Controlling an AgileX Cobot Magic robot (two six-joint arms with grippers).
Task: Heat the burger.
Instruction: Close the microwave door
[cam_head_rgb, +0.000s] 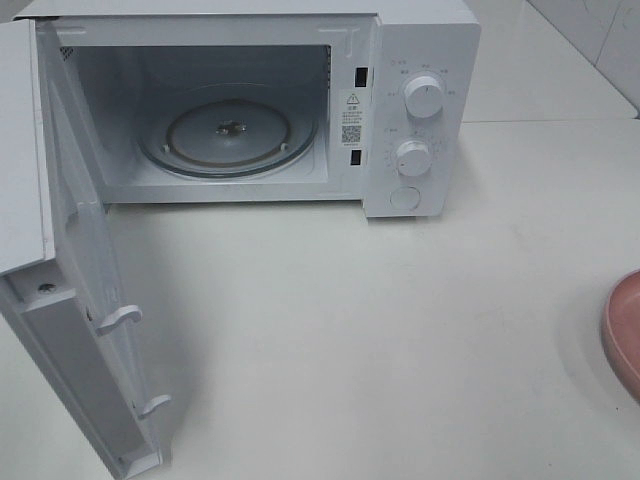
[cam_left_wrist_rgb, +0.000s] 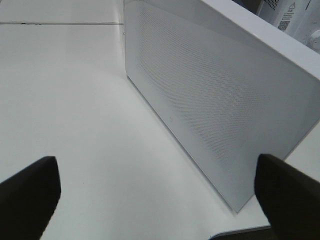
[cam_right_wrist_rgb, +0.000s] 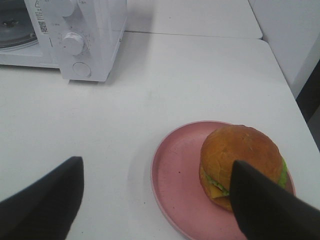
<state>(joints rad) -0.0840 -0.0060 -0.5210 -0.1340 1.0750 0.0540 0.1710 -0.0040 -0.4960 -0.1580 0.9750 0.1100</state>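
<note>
The burger (cam_right_wrist_rgb: 240, 152), a golden-brown bun with green and yellow layers showing at its side, sits on a round pink plate (cam_right_wrist_rgb: 175, 170) in the right wrist view. My right gripper (cam_right_wrist_rgb: 155, 200) hovers open above the plate's near side, one dark finger in front of the burger. The white microwave (cam_head_rgb: 415, 110) stands at the back of the table with its door (cam_head_rgb: 75, 330) swung wide open and its glass turntable (cam_head_rgb: 228, 135) bare. My left gripper (cam_left_wrist_rgb: 157, 197) is open beside the outer face of the door (cam_left_wrist_rgb: 220, 95). Neither arm shows in the high view.
Only the plate's pink rim (cam_head_rgb: 622, 335) shows at the right edge of the high view. The open door juts toward the front left. Two knobs (cam_head_rgb: 423, 98) and a round button are on the microwave's panel. White tabletop (cam_head_rgb: 380, 340) spreads before the microwave.
</note>
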